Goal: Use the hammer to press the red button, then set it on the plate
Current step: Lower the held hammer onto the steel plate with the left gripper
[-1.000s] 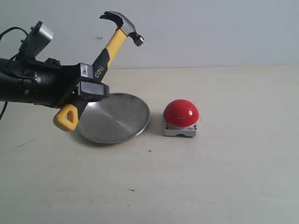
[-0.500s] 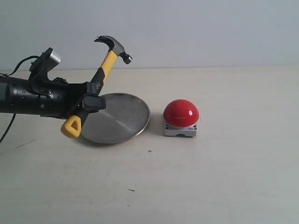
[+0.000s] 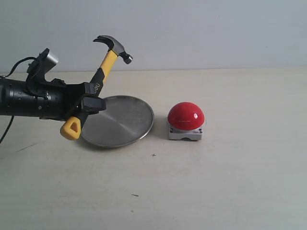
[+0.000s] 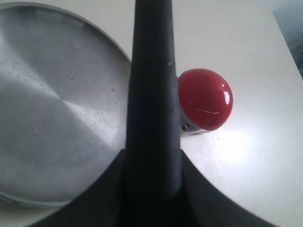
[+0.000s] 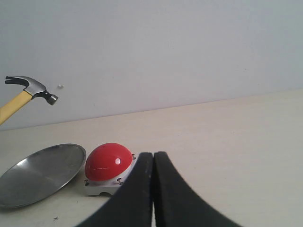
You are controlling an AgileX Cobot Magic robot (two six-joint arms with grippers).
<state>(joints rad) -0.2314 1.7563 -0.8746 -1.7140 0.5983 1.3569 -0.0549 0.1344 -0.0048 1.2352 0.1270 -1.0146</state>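
Gripper, left (image 3: 88, 98): clamped on hammer (image 3: 103, 72) low on black grip, yellow loop hanging below, head raised and tilted right. Hammer aloft by left edge of plate (image 3: 122, 127); red button (image 3: 185, 116) well apart at right. I judge this is the placing step: I lay handle flat, lower until head rests inside rim, then release. Right gripper (image 5: 153, 158): fingers together, empty. Versus one second back: arm drawn left, head lower, farther from button.

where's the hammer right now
Exterior view, left side: the hammer is held aloft by the left pincer, head tilted up above the plate, with the red button farther right.
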